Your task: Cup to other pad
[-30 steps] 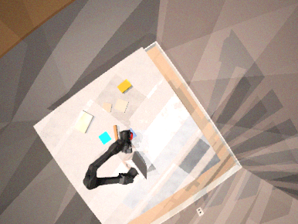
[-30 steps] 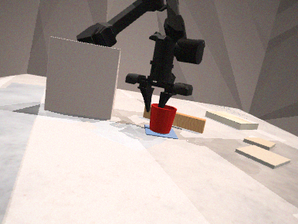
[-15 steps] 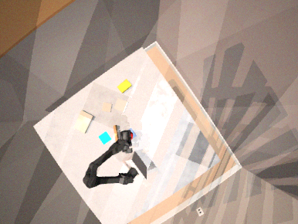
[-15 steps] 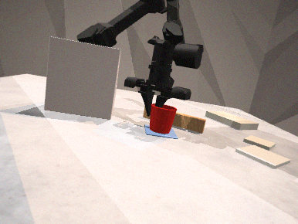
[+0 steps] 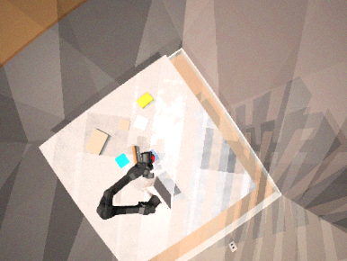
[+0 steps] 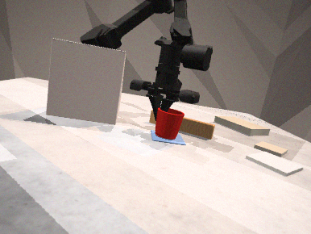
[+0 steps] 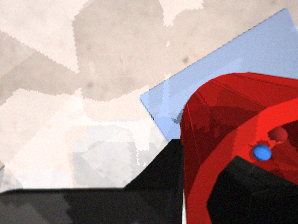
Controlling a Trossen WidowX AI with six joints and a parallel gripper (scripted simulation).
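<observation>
Altogether, one red cup (image 6: 169, 123) stands on the table (image 6: 121, 185), and the wrist view shows two marbles inside it: one blue marble (image 7: 261, 152) and one red marble (image 7: 278, 134). Two coloured pads show from above besides the one under the cup: a cyan pad (image 5: 121, 160) just left of the arm's end and a yellow pad (image 5: 145, 100) farther up the table. The cup itself sits on a third, pale blue pad (image 6: 168, 138), whose corner sticks out in front of the cup's base in the exterior view.

Around these lie one orange-brown wooden bar (image 6: 196, 127) directly behind the cup, one large tan slab (image 6: 241, 125), one small tan tile (image 6: 271, 148) and one white tile (image 6: 275, 163), all off to the right in the exterior view. One tall grey upright panel (image 6: 85, 81) stands to the left of the cup.

The single gripper (image 6: 163, 106) comes straight down onto the cup from above, meeting it at the rear left part of the rim. It is clenched on the cup's wall: in the wrist view one dark finger (image 7: 250, 192) lies inside the cup and the other lies outside, with the red wall pinched between them. The cup looks upright or nearly so, its base on or just above the pale blue pad; whether it touches cannot be told.
</observation>
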